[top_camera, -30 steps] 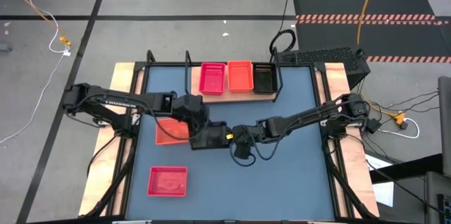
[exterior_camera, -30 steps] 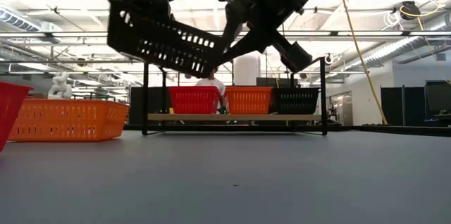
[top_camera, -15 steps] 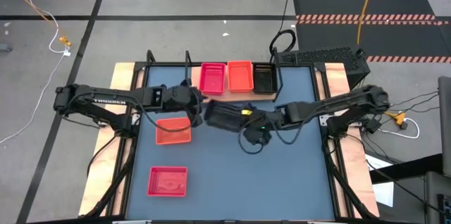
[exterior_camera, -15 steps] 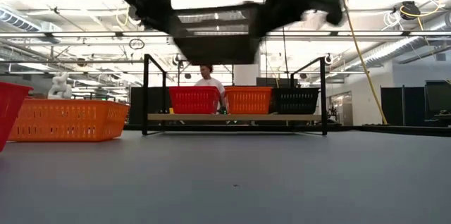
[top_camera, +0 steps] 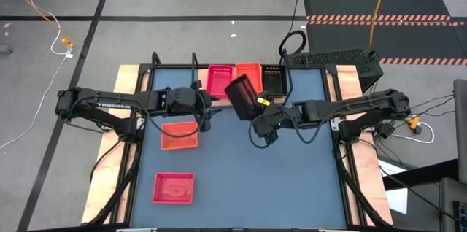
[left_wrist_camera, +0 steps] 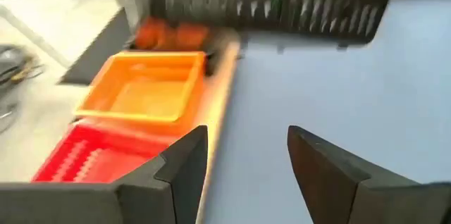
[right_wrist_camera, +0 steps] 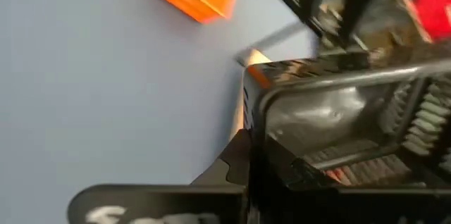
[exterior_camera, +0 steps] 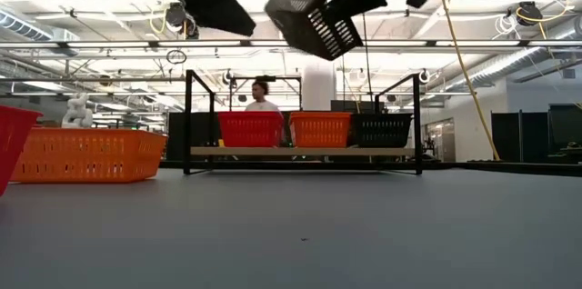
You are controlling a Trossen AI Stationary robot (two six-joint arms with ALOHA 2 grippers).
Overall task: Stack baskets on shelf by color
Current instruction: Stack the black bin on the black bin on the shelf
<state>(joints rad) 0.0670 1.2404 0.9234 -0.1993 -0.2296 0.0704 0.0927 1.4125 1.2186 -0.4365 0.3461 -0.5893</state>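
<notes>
Holding a black basket (top_camera: 241,93) aloft, tilted, in my right gripper (top_camera: 257,105) pinched on its rim | near the shelf (top_camera: 219,100) (red, orange, black baskets on it) | left gripper (top_camera: 206,112) spread, empty, beside orange basket (top_camera: 179,134).

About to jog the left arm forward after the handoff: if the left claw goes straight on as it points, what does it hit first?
Probably the black basket the right claw holds: it hangs straight ahead of the open left claw, above the table. Depth is unclear.
</notes>
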